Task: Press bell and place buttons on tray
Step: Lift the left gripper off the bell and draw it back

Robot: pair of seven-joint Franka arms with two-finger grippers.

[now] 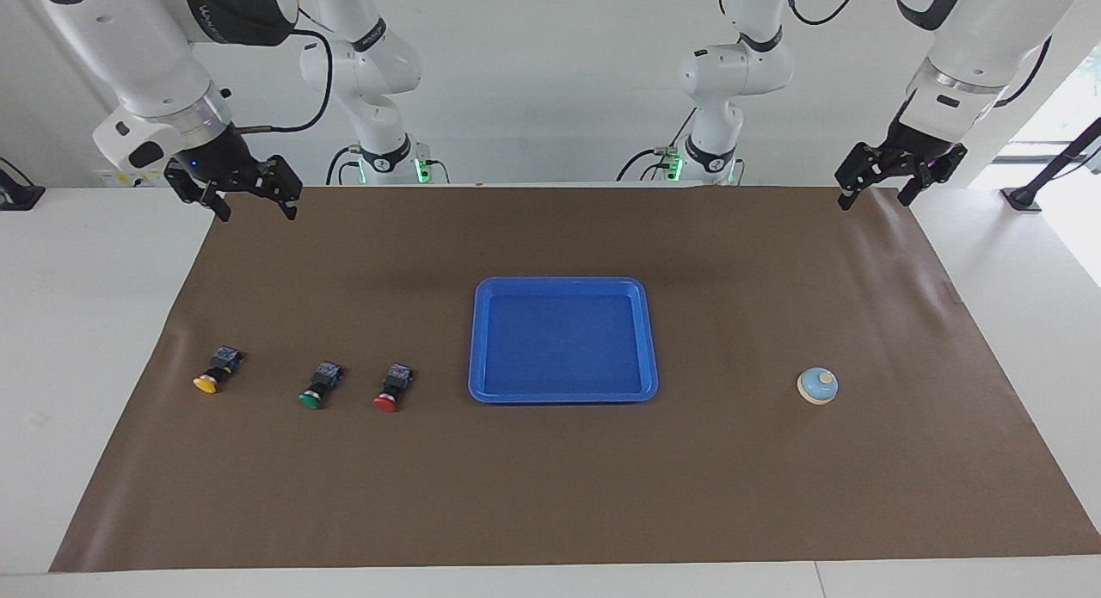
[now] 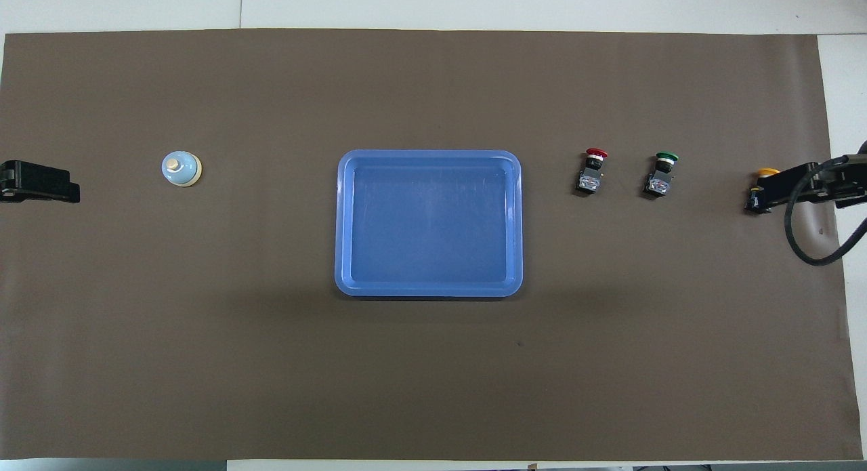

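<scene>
The light-blue bell point(image 1: 817, 385) point(image 2: 181, 169) stands alone on the brown mat toward the left arm's end. The blue tray point(image 1: 559, 397) point(image 2: 428, 154) lies at mid-table with nothing in it. Toward the right arm's end, three buttons lie in a row: red point(image 1: 393, 387) point(image 2: 593, 171), green point(image 1: 319, 385) point(image 2: 662, 175) and yellow point(image 1: 213, 371) point(image 2: 767, 172). My left gripper point(image 1: 873, 200) hangs open, high over the mat's corner by its own base, well clear of the bell. My right gripper point(image 1: 256, 212) waits open over the other corner. In the overhead view it partly covers the yellow button.
The brown mat point(image 1: 550, 495) covers most of the white table point(image 1: 77, 323). A black cable point(image 2: 806, 240) loops from the right arm near the yellow button. A dark stand point(image 1: 1032, 189) sits off the mat at the left arm's end.
</scene>
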